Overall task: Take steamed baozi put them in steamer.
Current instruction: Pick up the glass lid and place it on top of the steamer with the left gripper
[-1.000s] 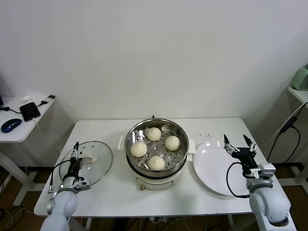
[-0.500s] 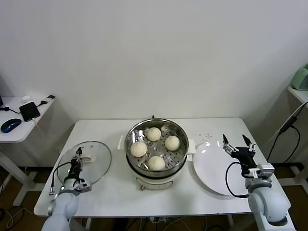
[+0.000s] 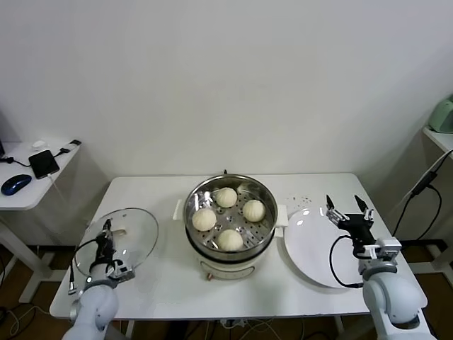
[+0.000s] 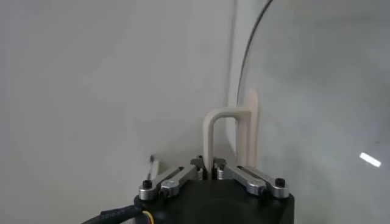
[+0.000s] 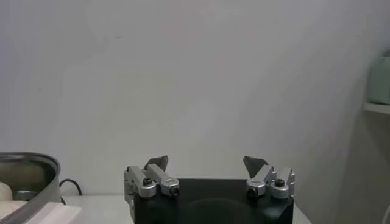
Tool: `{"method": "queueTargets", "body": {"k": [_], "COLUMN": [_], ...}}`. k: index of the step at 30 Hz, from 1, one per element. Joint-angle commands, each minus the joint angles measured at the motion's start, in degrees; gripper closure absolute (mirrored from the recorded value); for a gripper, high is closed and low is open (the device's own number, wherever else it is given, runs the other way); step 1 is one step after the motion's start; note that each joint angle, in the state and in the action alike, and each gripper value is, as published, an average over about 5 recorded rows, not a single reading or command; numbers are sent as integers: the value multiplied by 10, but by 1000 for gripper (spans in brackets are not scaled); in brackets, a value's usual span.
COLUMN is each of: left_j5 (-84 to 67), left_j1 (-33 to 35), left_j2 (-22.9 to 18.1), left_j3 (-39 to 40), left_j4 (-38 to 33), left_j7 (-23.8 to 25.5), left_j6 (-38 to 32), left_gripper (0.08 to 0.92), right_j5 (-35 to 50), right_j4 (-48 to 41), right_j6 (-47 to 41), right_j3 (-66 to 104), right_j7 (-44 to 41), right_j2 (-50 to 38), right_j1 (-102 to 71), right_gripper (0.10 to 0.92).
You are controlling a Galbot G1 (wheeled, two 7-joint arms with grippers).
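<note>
Where cream handle (image 4: 214, 131) enters left tool (image 4: 208, 165): hidden.

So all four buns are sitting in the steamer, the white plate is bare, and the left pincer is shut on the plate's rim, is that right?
Not quite. The four buns are in the steamer and the white plate is bare, but the left pincer is shut on the cream handle of the glass lid, not on the plate's rim. The left wrist view shows it.
</note>
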Motion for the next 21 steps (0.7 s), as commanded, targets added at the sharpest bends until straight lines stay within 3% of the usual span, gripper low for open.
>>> {"method": "queueTargets", "body": {"k": [1, 6, 11, 21], "left_j5": [52, 72, 84, 136], "left_j1": [30, 20, 14, -51], "left_j2": [-65, -96, -103, -149], "left_j3": [-12, 6, 79, 259], "left_j4": [-261, -359, -414, -367], "left_j7": [128, 228, 269, 297], "left_j6": [212, 250, 273, 289], "left_gripper": [843, 843, 843, 843], "right_j5": [2, 4, 5, 1], "right_j4": [-1, -4, -8, -10], "right_j6": [1, 2, 4, 7], "right_j3": [2, 3, 6, 8], "right_j7": [0, -1, -1, 0], "right_j2": [-1, -6, -8, 1], "right_j1": [-1, -7, -10, -17], "right_gripper": [203, 203, 202, 202]}}
